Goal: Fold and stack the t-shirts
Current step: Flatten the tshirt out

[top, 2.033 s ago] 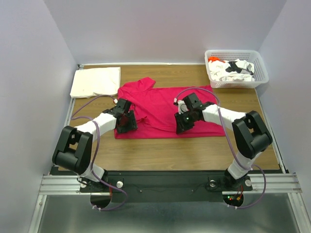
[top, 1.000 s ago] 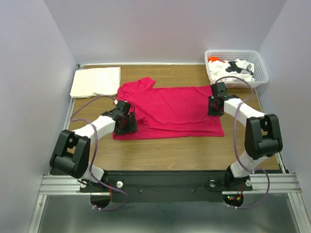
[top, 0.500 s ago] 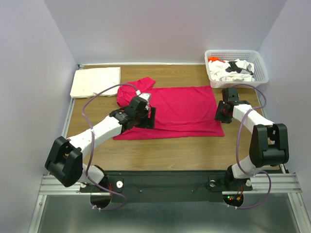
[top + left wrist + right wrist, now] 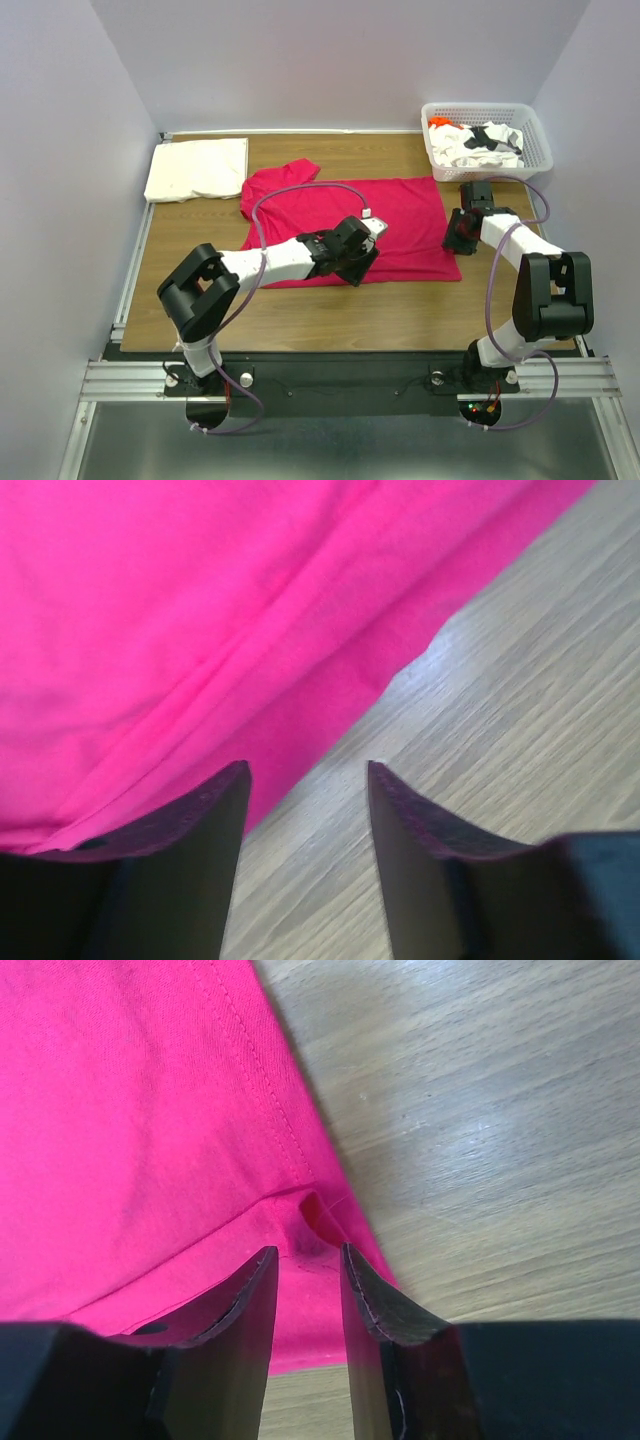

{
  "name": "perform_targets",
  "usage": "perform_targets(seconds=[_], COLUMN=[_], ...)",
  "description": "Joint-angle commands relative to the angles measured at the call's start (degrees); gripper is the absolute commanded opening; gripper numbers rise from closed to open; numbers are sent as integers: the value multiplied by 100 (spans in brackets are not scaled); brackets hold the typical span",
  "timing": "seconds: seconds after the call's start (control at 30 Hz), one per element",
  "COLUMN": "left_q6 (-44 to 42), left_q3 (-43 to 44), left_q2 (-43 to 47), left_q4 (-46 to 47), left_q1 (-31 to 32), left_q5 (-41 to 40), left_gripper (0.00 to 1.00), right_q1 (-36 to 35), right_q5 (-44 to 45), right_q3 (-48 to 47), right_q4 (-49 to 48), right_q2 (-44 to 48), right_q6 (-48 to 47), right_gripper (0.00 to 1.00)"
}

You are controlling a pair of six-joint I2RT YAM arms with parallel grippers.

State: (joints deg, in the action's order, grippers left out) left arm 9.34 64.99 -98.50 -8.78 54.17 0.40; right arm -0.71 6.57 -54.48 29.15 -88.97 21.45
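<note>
Red t-shirt lies spread flat on the table; one claw midway along its near hem, the other at the right end

Soft, light, limp cloth, likely to sag and slide; best pinched at the hem corners; left claw gapes over the hem edge, holding nothing; right claw stands narrowly parted at the corner; whether it pinches cloth I cannot tell.
</note>
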Motion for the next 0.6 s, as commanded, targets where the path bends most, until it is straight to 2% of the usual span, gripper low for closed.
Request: perform_targets(seconds=[0.0, 0.57], left_q6=[-310, -468], left_q3=[233, 189], left_q2=[-134, -600], left_q4=[253, 535], left_q1=[23, 129], left_q5=[135, 206], left_gripper=[56, 47], right_q1=[45, 45], right_q5=[-121, -77], right_q3=[-116, -168], right_q4=[-129, -216], right_q2=[-15, -217], right_q6=[70, 34], right_gripper=[37, 34])
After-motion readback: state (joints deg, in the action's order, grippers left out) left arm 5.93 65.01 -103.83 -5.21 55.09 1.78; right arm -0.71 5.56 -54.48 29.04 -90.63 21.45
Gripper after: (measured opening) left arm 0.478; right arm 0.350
